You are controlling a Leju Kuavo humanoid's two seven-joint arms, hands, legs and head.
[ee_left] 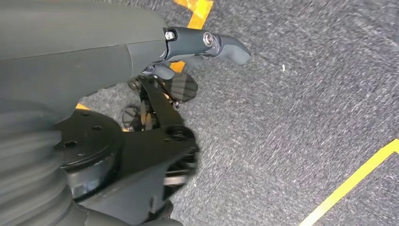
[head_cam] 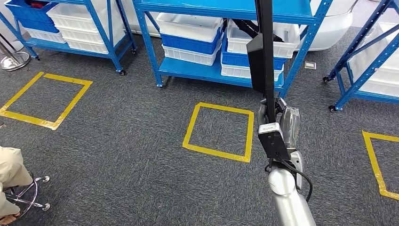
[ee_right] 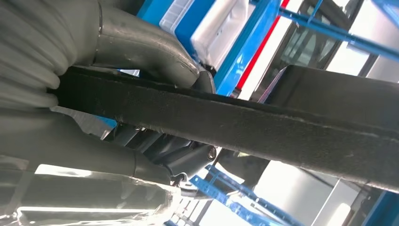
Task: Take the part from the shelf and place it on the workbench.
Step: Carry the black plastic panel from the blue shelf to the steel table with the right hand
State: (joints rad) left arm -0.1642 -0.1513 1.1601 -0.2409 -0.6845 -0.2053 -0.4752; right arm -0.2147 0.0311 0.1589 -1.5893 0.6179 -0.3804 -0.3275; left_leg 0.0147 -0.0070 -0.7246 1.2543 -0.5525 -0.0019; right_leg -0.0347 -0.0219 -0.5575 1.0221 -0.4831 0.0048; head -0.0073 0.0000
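This is a warehouse or factory storeroom, set up for parts handling. Blue steel racks (head_cam: 221, 70) on small castors stand in a row along the far side, their shelves stacked with white and blue plastic bins (head_cam: 190, 35). A second rack (head_cam: 70, 28) to the left carries the same bins, and a third (head_cam: 367, 61) stands at the right edge. The floor is dark grey carpet (head_cam: 117, 155) marked with yellow tape squares (head_cam: 219, 132), one before each rack, like standing or parking spots. A chrome stool base (head_cam: 28, 195) on castors sits at the lower left corner, with a seated person's trouser leg (head_cam: 9, 172) beside it.
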